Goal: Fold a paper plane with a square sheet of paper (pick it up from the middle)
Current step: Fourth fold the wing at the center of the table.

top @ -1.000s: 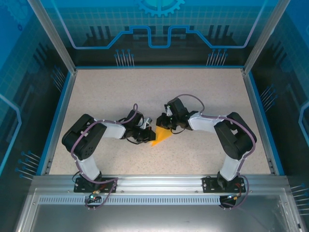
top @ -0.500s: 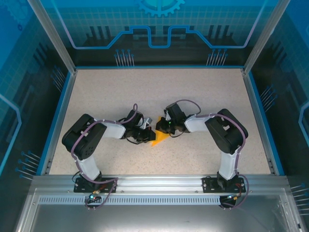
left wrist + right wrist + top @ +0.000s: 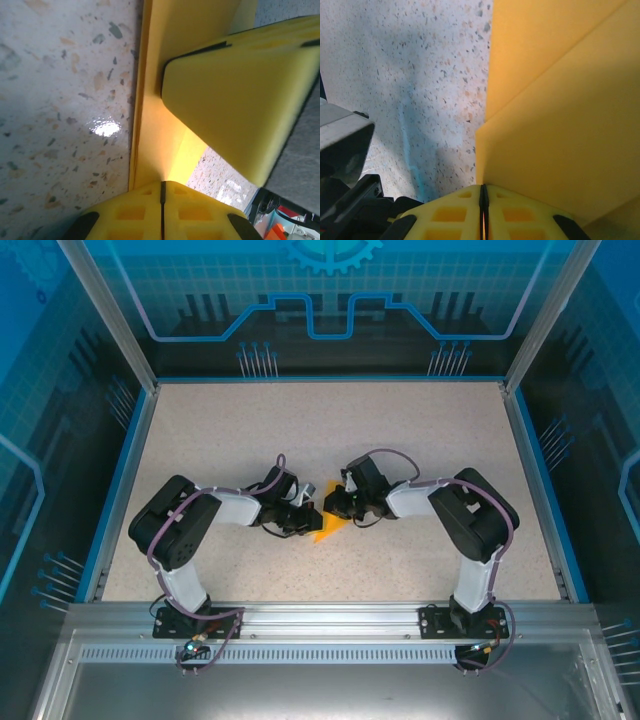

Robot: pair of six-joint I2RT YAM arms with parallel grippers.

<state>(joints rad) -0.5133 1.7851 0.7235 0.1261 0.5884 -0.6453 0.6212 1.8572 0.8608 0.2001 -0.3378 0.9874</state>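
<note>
Overhead, orange paper (image 3: 328, 528) reads as triangle; wrist views: left fingers (image 3: 131, 214) pinch its fold, right fingers (image 3: 451, 216) its layered edge.

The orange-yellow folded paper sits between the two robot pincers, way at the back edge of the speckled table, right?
Not quite. The orange-yellow folded paper does sit between the left pincer and the right pincer, but it is near the middle of the speckled table, not at its back edge. The top external view shows it.
</note>
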